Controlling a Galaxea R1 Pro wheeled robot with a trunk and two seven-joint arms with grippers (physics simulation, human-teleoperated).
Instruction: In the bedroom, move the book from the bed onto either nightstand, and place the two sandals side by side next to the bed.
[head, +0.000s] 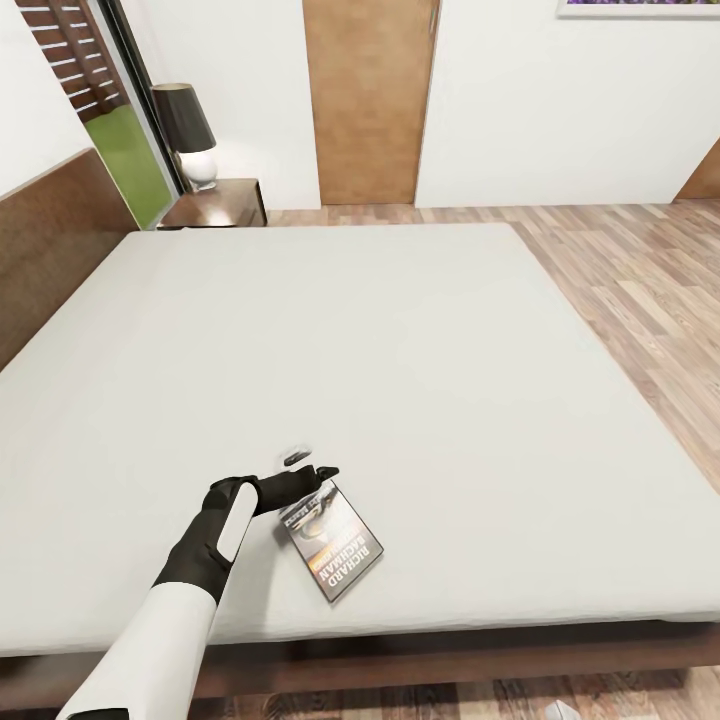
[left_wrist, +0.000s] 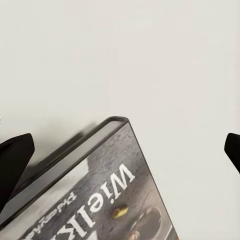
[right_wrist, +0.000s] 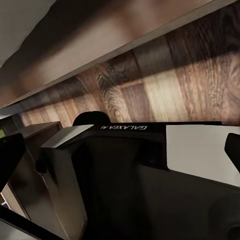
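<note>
I see the thin grey-covered paperback book (head: 331, 541) lying flat on the large white-mattressed, brown-framed bed (head: 400, 380), near its front edge. My left gripper (head: 308, 468) hovers at the book's far corner, fingers (left_wrist: 15, 155) spread wide, grasping nothing. Right gripper: fingertips apart, over the robot's base and wood floor (right_wrist: 150, 90). A dark wooden nightstand (head: 222, 202) carries a black-shaded lamp (head: 190, 135).

A wide white bed (head: 400, 330) is standing on the wooden floor (head: 640, 290), its mattress carrying a single book (head: 335, 550) lying flat near the bed's front edge.
</note>
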